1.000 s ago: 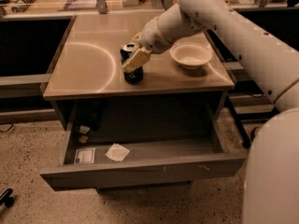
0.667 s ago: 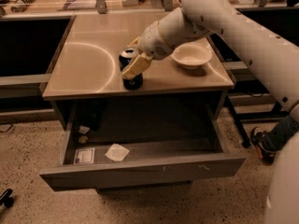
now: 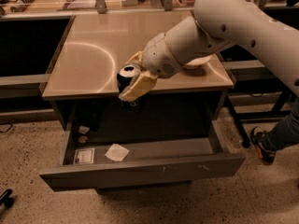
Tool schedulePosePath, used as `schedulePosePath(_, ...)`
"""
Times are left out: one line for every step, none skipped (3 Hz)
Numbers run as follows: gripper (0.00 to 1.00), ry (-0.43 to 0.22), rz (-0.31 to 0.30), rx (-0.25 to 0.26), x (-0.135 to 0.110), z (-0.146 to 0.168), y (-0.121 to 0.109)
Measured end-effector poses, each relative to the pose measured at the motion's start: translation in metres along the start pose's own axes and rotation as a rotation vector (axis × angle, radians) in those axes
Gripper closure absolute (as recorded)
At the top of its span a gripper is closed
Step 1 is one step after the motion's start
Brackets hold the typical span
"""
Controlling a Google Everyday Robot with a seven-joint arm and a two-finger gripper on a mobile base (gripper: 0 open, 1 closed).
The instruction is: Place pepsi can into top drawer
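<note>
1. The white arm [image 3: 233, 22] reaches down and left from the upper right, and the gripper [image 3: 132, 76] hangs over the table's front edge.
2. Its jaws are clamped on the can [image 3: 125, 73], which stands upright between them.
3. Below the jaws is the open drawer [image 3: 140, 171]. A paper scrap [image 3: 116, 152] and a label [image 3: 84, 156] lie in it, down and to the left.
4. Behind the jaws is the tan table [image 3: 88, 59], and under everything a speckled floor [image 3: 28, 204].

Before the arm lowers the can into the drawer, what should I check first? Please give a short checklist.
1. The gripper fingers shut on pepsi can: ok.
2. Can past the table edge, over the top drawer: ok.
3. Drawer pulled open: ok.
4. The paper scrap and sticker label lie front left, not under the can: ok.
5. Height of can above drawer floor: cannot tell.
</note>
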State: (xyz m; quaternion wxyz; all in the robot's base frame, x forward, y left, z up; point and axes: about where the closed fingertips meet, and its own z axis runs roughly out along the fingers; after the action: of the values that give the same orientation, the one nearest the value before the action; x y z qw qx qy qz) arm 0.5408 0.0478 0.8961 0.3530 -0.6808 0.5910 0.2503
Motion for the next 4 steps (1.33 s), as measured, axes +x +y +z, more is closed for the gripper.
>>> schedulePosePath(1.00, -0.001, -0.001, 0.000, 0.000, 0.000, -0.001)
schedulePosePath(1.00, 0.023, 0.009, -0.004, 0.014, 0.009, 0.008)
schedulePosePath(1.00, 0.089, 0.053, 0.010, 0.056, 0.031, 0.037)
schedulePosePath(1.00, 0.140, 0.125, 0.049, 0.114, 0.061, 0.071)
